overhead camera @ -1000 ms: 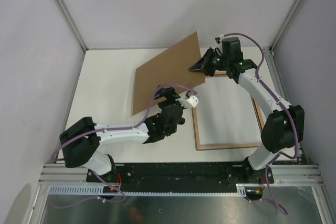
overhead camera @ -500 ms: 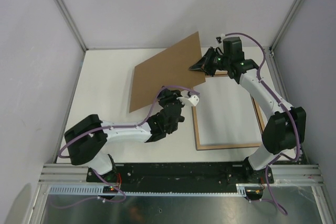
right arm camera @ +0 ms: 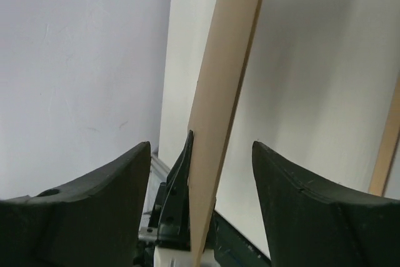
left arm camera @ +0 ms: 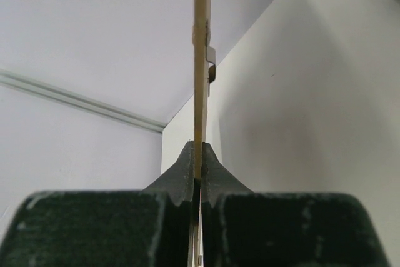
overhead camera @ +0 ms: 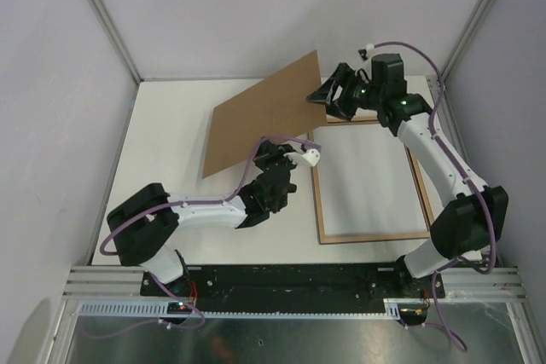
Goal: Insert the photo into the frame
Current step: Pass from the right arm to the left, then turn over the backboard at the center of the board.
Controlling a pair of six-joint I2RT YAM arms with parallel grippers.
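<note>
Brown board (overhead camera: pixel 260 121), one, clamped by left hand (left arm camera: pixel 199 173), right hand (right arm camera: pixel 200 154) spread, one frame (overhead camera: pixel 318 210)

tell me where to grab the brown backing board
Pinch a thin edge, jaws across its flat faces, coming in edge-on. The backing board is a thin sheet held tilted off the table, so only edges offer a grip. The left gripper is shut on its near edge this way; the right gripper stands open around its right edge.
</note>
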